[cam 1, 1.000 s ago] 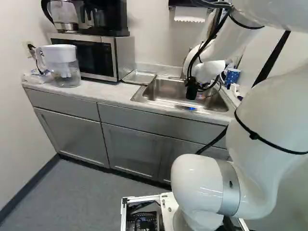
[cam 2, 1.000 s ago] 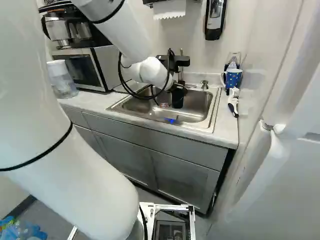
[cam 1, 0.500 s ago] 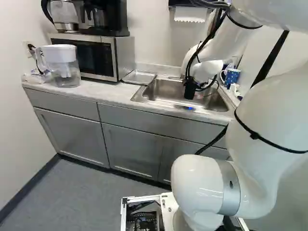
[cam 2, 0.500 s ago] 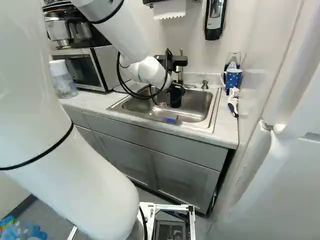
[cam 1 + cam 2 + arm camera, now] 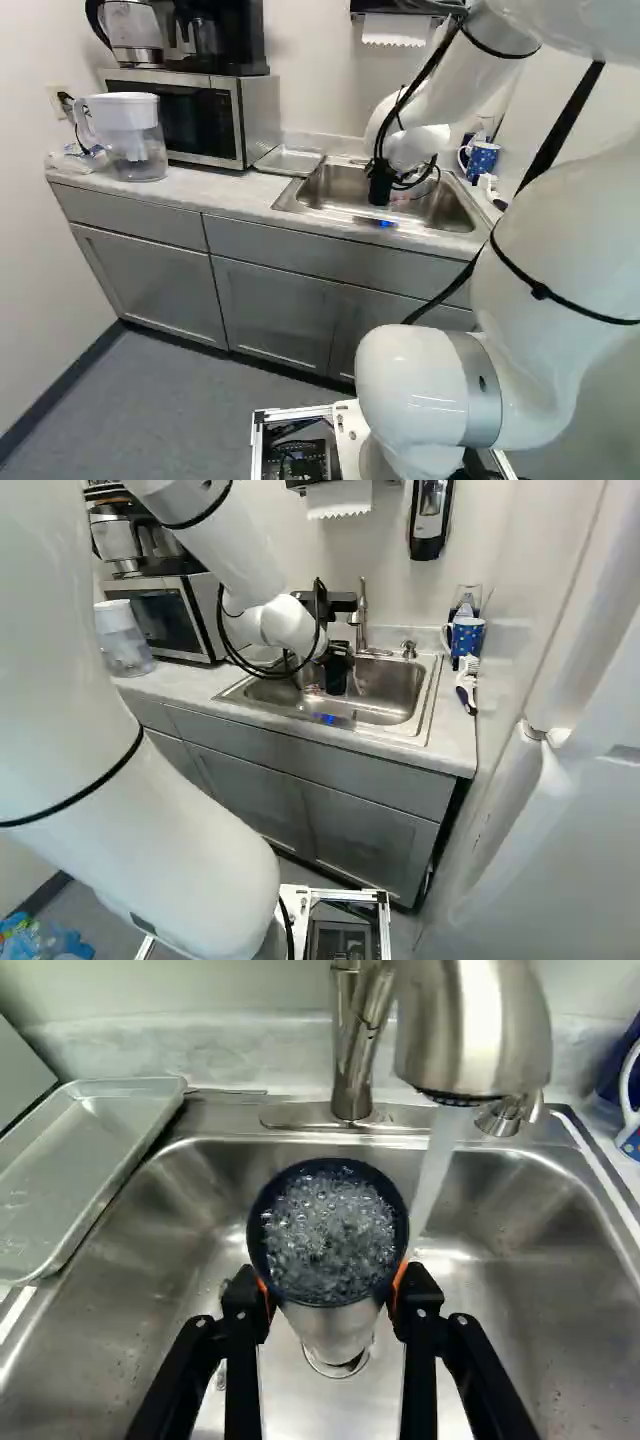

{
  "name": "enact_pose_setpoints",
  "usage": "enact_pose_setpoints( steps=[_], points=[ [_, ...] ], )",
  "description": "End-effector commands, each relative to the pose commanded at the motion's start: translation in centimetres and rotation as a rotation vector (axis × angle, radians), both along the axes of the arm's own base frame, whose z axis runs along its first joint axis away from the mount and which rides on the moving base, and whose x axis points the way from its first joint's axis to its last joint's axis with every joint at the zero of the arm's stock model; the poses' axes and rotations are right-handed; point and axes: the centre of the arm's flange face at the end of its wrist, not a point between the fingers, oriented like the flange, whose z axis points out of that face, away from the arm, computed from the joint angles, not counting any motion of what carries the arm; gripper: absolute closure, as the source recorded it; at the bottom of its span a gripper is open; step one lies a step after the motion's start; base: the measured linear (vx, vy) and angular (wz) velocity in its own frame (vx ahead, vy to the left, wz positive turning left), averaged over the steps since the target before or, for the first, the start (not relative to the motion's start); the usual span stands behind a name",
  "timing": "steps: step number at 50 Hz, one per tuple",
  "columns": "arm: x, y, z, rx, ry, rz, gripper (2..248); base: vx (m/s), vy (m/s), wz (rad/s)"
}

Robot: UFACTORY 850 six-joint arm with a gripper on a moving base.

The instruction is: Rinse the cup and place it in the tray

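Observation:
In the right base view my gripper [image 5: 337, 670] hangs over the sink [image 5: 392, 718]; the cup is hard to tell from it there. Seen from the wrist, the gripper [image 5: 332, 1295] is shut on the cup [image 5: 335, 1305], an orange pad on either side below its dark rim. Bubbling water fills the cup, whose mouth faces the camera. Water [image 5: 437, 1165] streams from the faucet head [image 5: 475, 1030], passing beside the cup on the side away from the tray. The metal tray [image 5: 95, 1165] lies on the counter beside the sink, also at the microwave's side in the left base view.
A microwave [image 5: 190, 120] stands beyond the tray, with a water pitcher [image 5: 130, 140] beside it. The faucet [image 5: 362, 615] rises behind the sink. A blue mug [image 5: 466, 638] and a brush [image 5: 467, 685] are on the counter past the sink's other side.
The arm has moved my gripper toward the tray side of the sink, leftward in both base views. The base and the tray have stayed where they were.

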Motion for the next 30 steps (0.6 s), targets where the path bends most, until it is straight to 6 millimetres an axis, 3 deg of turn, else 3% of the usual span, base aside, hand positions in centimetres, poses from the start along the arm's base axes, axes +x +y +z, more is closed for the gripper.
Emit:
enact_pose_setpoints(
  steps=[12,30],
  points=[
    [0.2,1.8,0.2,-0.001,-0.004,0.041,125,0.000,0.000,0.000],
    [0.9,4.6,2.0,-0.006,-0.043,0.103,125,0.000,0.000,0.000]
  ],
)
